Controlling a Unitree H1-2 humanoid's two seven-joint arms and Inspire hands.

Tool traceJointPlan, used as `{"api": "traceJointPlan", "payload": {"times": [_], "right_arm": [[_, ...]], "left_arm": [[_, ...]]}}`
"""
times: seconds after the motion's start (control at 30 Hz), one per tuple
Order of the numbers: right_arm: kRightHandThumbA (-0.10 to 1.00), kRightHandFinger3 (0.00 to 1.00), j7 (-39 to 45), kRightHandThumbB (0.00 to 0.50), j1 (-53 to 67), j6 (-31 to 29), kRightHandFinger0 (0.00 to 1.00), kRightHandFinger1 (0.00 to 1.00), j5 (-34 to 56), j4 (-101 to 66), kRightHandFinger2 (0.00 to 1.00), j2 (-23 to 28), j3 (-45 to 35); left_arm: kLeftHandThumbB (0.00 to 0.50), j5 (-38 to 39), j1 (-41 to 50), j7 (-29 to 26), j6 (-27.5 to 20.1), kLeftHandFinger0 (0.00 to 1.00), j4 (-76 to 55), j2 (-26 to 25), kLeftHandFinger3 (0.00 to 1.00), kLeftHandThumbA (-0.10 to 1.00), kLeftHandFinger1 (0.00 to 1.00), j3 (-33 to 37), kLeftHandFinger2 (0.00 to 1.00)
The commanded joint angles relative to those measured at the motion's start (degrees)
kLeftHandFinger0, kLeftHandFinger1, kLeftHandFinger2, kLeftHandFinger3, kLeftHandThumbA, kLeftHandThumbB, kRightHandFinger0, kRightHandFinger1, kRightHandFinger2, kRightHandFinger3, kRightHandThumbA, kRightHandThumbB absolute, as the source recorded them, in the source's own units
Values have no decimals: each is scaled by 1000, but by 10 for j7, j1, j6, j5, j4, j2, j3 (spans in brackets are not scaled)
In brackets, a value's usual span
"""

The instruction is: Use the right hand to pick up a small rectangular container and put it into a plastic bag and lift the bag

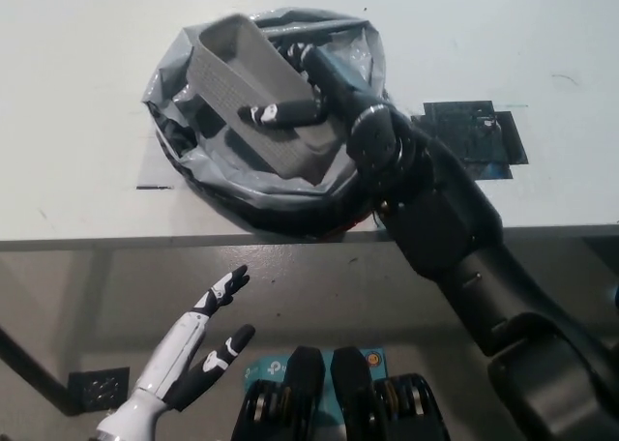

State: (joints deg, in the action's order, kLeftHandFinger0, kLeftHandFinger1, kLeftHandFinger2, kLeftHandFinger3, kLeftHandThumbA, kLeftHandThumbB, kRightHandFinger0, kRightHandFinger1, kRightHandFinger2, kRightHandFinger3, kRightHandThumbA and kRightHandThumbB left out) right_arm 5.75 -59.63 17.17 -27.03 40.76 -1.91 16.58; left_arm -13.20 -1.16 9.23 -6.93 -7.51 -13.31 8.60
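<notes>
A grey rectangular container [247,88] is held tilted over the mouth of the grey plastic bag [179,122] on the white table. My black right hand [305,98] is partly closed on the container, holding it by the rim. The black arm reaches in from the lower right across the table's front edge. Most of the bag's opening is hidden by the container and the hand. My white left hand [189,359] rests open below the table edge at the lower left.
The bag sits near the front edge of the white table [77,73]. A dark square marker [474,136] lies on the table right of the bag. Another dark plate [97,388] lies on the floor at lower left.
</notes>
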Motion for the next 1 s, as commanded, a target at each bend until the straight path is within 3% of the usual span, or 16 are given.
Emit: {"api": "traceJointPlan", "payload": {"times": [0.0, 0.07, 0.1, 0.17, 0.2, 0.23, 0.3, 0.4, 0.6, 0.8, 0.97], "right_arm": [[31, 802, -17, 204, -23, -36, 120, 443, -1, -5, 716, 9, 5], [31, 802, -14, 204, -24, -34, 120, 443, -5, -5, 716, 11, 10], [352, 1000, 17, 287, -28, -29, 532, 827, -6, -6, 1000, 18, 22], [492, 1000, 67, 321, -36, -29, 826, 1000, -4, -4, 1000, 31, 40], [638, 1000, 83, 377, -41, -25, 1000, 1000, -14, -5, 1000, 38, 58], [655, 1000, 91, 388, -44, -23, 1000, 1000, -20, -7, 1000, 43, 69], [732, 1000, 114, 457, -46, -24, 1000, 1000, -22, -18, 1000, 53, 89], [751, 1000, 116, 500, -47, -24, 1000, 1000, -23, -27, 1000, 60, 101], [758, 1000, 108, 500, -52, -25, 1000, 1000, -23, -35, 1000, 66, 108], [848, 1000, 101, 500, -60, -32, 1000, 1000, -34, -56, 1000, 75, 112], [883, 1000, 70, 449, -66, -47, 1000, 1000, -24, -104, 1000, 79, 82]], "left_arm": [[262, -1, -11, 9, -5, 1000, -14, -10, 1000, 952, 1000, 1, 1000], [262, 0, -11, 10, -5, 1000, -15, -10, 1000, 952, 1000, 1, 1000], [257, 1, -13, 11, -6, 1000, -13, -9, 1000, 947, 1000, 1, 1000], [255, 0, -16, 12, -6, 1000, -12, -9, 1000, 947, 1000, 1, 1000], [248, 1, -17, 12, -7, 1000, -11, -9, 1000, 944, 1000, 1, 1000], [247, 2, -18, 13, -8, 1000, -11, -9, 1000, 943, 1000, 1, 1000], [252, 2, -18, 13, -7, 1000, -11, -10, 1000, 944, 1000, 1, 1000], [252, 2, -19, 14, -9, 1000, -10, -10, 1000, 945, 1000, 1, 1000], [250, 5, -23, 17, -11, 1000, -7, -10, 1000, 943, 1000, -1, 1000], [253, 1, -23, 16, -10, 1000, -8, -7, 1000, 944, 1000, -1, 1000], [256, -1, -23, 15, -10, 1000, -9, -7, 1000, 952, 1000, -1, 1000]]}}
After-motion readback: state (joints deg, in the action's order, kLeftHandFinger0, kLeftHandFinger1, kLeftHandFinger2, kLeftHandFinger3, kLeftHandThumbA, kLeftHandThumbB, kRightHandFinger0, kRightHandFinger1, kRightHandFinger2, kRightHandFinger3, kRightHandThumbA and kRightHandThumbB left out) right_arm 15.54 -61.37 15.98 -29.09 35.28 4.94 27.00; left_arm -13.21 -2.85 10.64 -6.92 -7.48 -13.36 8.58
